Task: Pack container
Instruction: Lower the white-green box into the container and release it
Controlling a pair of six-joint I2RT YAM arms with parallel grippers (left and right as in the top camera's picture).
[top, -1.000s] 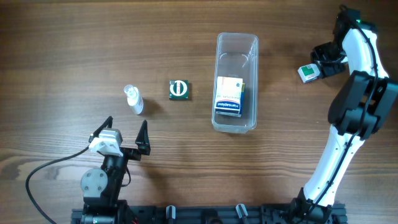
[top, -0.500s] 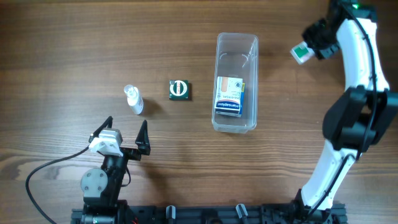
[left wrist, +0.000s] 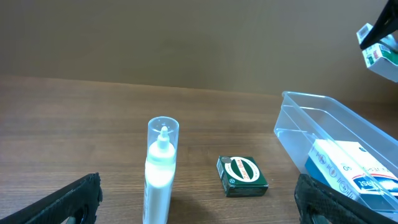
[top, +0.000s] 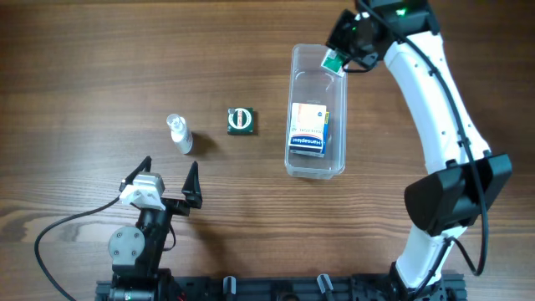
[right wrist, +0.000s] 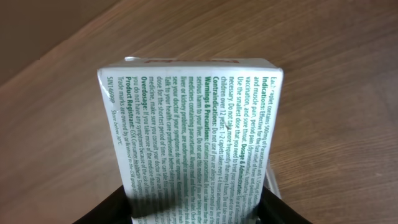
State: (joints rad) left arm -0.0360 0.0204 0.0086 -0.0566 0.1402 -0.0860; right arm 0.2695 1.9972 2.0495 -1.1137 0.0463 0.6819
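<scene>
The clear plastic container (top: 318, 109) stands upright at the table's middle right, with a blue-and-white box (top: 308, 130) lying in its near half; it also shows in the left wrist view (left wrist: 336, 146). My right gripper (top: 341, 57) is shut on a white-and-green medicine box (right wrist: 193, 143) and holds it above the container's far right corner; the box also shows in the overhead view (top: 334, 61). My left gripper (top: 165, 186) is open and empty near the front left. A small white bottle (top: 179, 134) and a dark green box (top: 242, 120) lie ahead of it.
The bottle (left wrist: 161, 168) stands upright and the green box (left wrist: 242, 176) lies flat between my left fingers' line of sight and the container. A black cable (top: 58, 230) runs along the table front left.
My right arm has swung left from the far right of the table, carrying the white-and-green box to above the container's far end. The left arm has not moved.
</scene>
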